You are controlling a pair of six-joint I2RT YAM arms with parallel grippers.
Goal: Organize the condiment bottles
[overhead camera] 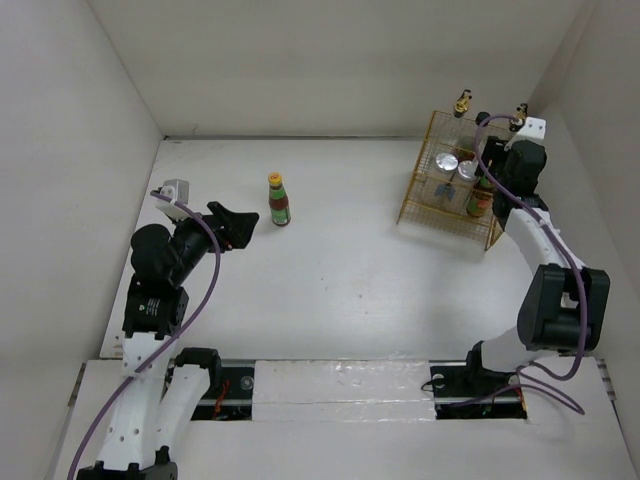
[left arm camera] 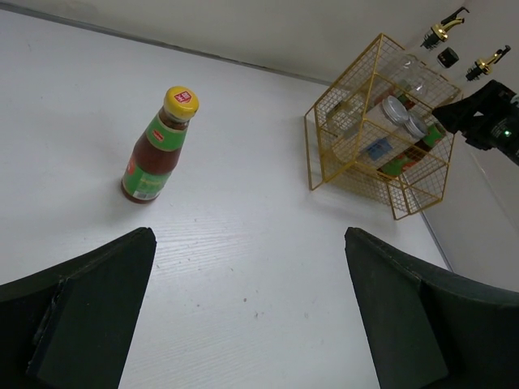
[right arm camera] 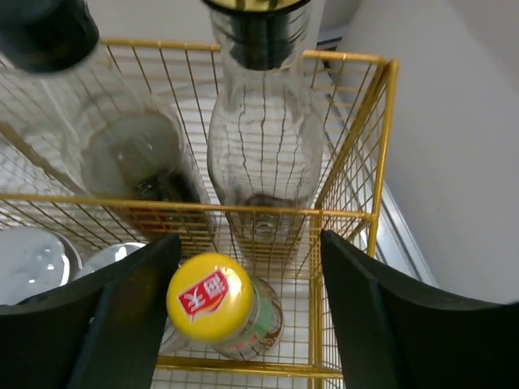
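- Step in hand, likely: loading the rack. Right gripper (right arm camera: 247, 247) hangs over the wire rack (right arm camera: 383, 138), fingers spread either side of a yellow-capped sauce bottle (right arm camera: 209, 296) standing in the near row, not clamped on it.
- Clear glass bottles (right arm camera: 259, 146) stand in the row behind, silver-lidded shakers (right arm camera: 32, 259) beside.
- Second sauce bottle (left arm camera: 158, 150) stands upright on the table (overhead camera: 340, 280), well apart from the rack.
- Left gripper (left arm camera: 249, 239) is spread and empty, facing it.
- Next, probably: right closes on that bottle and carries it across.
- White tabletop, white walls (overhead camera: 350, 60) on three sides.
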